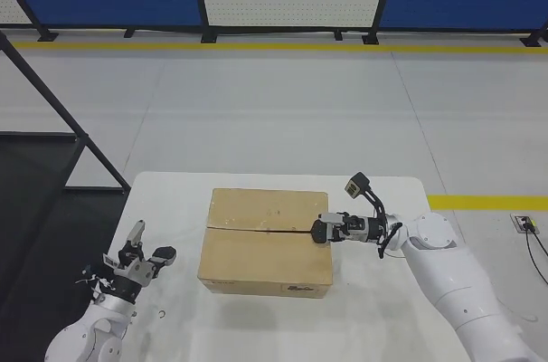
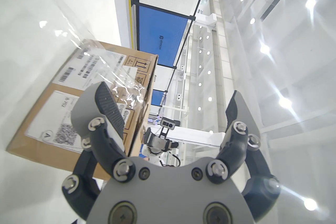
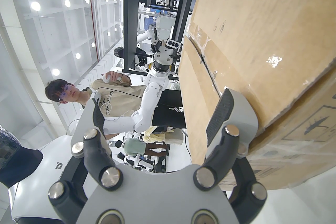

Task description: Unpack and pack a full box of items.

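Observation:
A closed brown cardboard box [image 1: 267, 242] stands in the middle of the white table [image 1: 382, 308], its two top flaps meeting in a seam. My right gripper [image 1: 321, 229] is open at the box's right edge, level with that seam. In the right wrist view one finger [image 3: 223, 112] rests against the box [image 3: 262, 38] where the seam ends, and the gripper [image 3: 157, 114] holds nothing. My left gripper [image 1: 147, 253] hovers open and empty near the table's front left corner, apart from the box. The left wrist view shows its gripper [image 2: 170, 104] facing the box's labelled side [image 2: 52, 104], with loose clear tape [image 2: 118, 78] hanging there.
A black metal frame [image 1: 39, 154] stands off the table's left side. Blue and white panels [image 1: 111, 11] line the far wall beyond open floor. There is free tabletop to the left, right and front of the box.

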